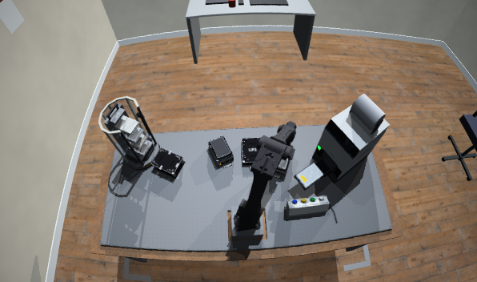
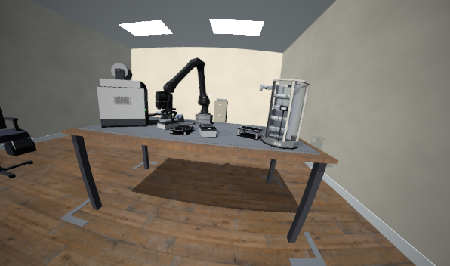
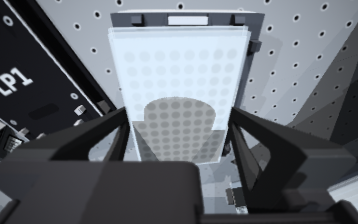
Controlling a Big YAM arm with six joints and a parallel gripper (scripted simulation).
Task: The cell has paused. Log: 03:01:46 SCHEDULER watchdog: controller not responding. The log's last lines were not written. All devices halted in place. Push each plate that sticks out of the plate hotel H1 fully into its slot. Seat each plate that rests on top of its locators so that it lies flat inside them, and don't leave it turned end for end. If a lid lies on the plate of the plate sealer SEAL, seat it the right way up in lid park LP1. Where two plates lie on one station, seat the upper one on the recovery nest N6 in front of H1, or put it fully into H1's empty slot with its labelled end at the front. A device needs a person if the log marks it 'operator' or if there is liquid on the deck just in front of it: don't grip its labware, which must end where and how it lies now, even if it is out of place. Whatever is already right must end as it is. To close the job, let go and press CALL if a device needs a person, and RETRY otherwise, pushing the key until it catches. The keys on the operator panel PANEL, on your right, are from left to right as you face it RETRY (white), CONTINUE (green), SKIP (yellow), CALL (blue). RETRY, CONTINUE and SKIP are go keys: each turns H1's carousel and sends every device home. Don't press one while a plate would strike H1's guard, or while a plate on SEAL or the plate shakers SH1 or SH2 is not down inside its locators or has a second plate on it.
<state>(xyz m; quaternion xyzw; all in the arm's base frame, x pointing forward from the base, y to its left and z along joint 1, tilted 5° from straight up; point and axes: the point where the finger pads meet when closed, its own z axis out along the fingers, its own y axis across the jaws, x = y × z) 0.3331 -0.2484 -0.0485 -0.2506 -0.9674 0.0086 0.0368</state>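
Observation:
My gripper [image 3: 179,112] has its fingers set wide against both long sides of a clear plate [image 3: 180,65], with no gap showing; it appears shut on it. The plate lies over a shaker [image 3: 120,21]; whether it is fully down inside the locators I cannot tell. Lid park LP1 [image 3: 42,107] [image 1: 246,161] is beside it and bears no lid. A pale plate with a yellow patch [image 1: 314,173] lies at the sealer SEAL [image 1: 342,154]. H1 [image 1: 126,134] [image 2: 285,113] holds several pale plates; whether one sticks out is unclear. Nest N6 [image 1: 168,162] is empty. The panel [image 1: 307,209] shows four keys.
Another shaker [image 1: 226,161] [image 2: 208,132] with a dark-topped plate [image 1: 220,147] stands left of LP1. A small pale patch [image 1: 227,164] shows at its front; its nature is unclear. H1's guard posts rise at the far left, SEAL's tall housing at the right. The arm hides the held plate in the top view.

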